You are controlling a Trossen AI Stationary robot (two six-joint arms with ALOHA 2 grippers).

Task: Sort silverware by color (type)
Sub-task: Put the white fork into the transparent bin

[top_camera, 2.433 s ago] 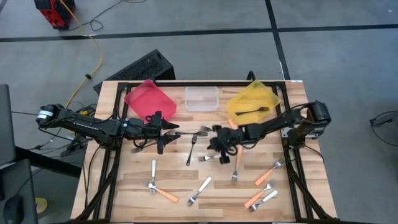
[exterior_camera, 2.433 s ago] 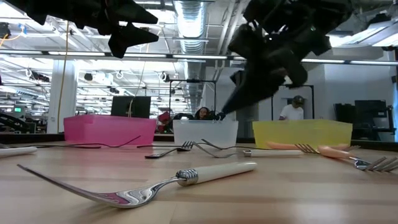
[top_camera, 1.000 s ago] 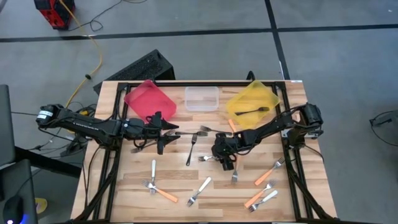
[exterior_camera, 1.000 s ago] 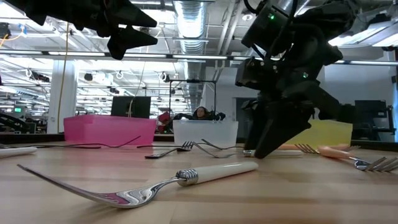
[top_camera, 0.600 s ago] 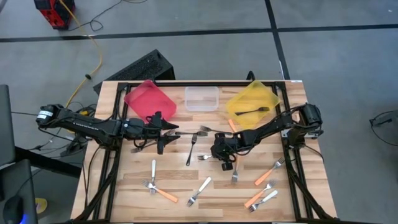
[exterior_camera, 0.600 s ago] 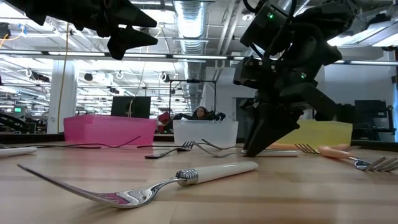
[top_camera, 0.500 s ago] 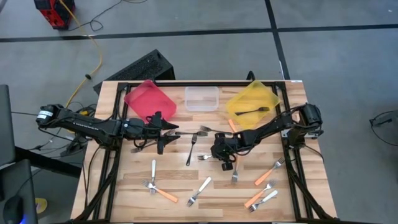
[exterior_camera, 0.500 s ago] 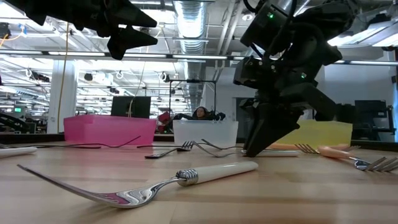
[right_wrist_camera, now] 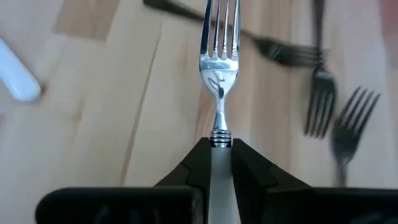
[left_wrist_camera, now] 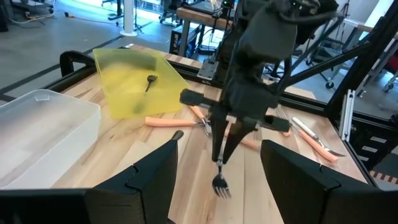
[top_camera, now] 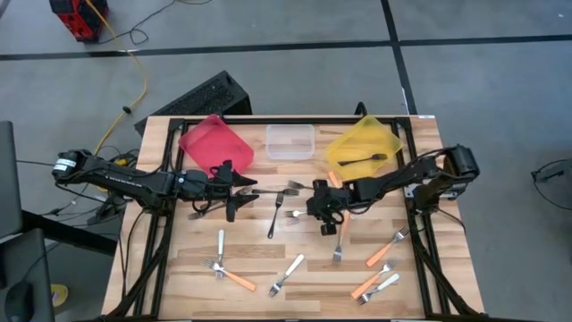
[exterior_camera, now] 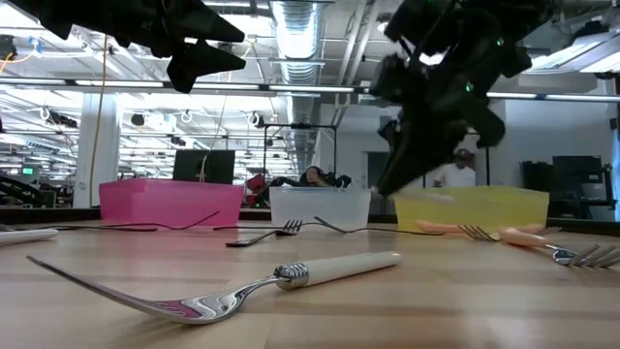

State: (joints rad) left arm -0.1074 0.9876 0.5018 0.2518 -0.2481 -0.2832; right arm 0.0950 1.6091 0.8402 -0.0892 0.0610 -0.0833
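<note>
Silver-headed white-handled fork (right_wrist_camera: 219, 74) pinched by handle in right gripper (top_camera: 323, 207), lifted off table centre, tines hanging down. Clear plastic bin (top_camera: 290, 141) lies beyond, right arm nearer. Left gripper (top_camera: 234, 190) partly open, empty, hovering left of centre.

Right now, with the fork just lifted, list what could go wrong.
1. The right claw pinches the white-handled fork only by its handle, head hanging down; it could swing or slip.
2. Dark forks lie just below it; a low carry might snag them.
3. The left claw hovers open nearby, risking a collision.
</note>
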